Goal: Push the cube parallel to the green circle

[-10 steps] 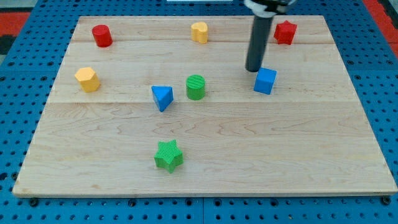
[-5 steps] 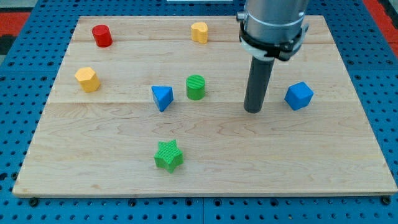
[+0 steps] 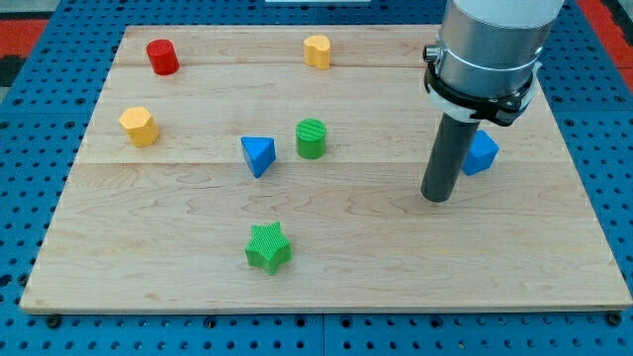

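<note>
No jaws on our rig, just our tip (image 3: 436, 198), sitting toward the bench's right edge, just left of and below the blue cube (image 3: 483, 153), which is level with the green cylinder (image 3: 311, 138).

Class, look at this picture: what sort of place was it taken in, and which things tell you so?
Probably a robotics lab bench. A wooden board lies on a blue perforated base; small coloured blocks such as the green star and blue cube are scattered on it, and my tip rests just left of the cube.
</note>
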Robot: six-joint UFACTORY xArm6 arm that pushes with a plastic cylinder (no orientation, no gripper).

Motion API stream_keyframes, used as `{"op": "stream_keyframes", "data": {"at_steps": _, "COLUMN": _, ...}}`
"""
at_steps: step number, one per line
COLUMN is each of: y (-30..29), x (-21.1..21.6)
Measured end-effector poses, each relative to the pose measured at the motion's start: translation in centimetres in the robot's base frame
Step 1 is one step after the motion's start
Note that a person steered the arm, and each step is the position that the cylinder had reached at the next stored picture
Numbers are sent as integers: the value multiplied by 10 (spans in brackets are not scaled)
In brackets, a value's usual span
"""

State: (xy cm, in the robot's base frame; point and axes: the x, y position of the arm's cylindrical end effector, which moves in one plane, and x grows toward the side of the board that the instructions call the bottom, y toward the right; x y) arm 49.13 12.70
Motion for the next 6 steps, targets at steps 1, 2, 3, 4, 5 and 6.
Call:
{"op": "stream_keyframes", "data": {"at_steps": 1, "y": 11, "x": 0}}
{"op": "stream_keyframes", "data": {"at_steps": 2, "y": 48, "x": -27}}
{"op": "stream_keyframes", "data": {"at_steps": 3, "y": 50, "x": -47}}
{"op": "stream_keyframes", "data": {"at_steps": 4, "y": 59, "x": 1}}
{"op": "stream_keyframes", "data": {"at_steps": 5, "y": 87, "x": 9}}
{"op": "stream_keyframes", "data": {"at_steps": 6, "y": 88, "x": 10}}
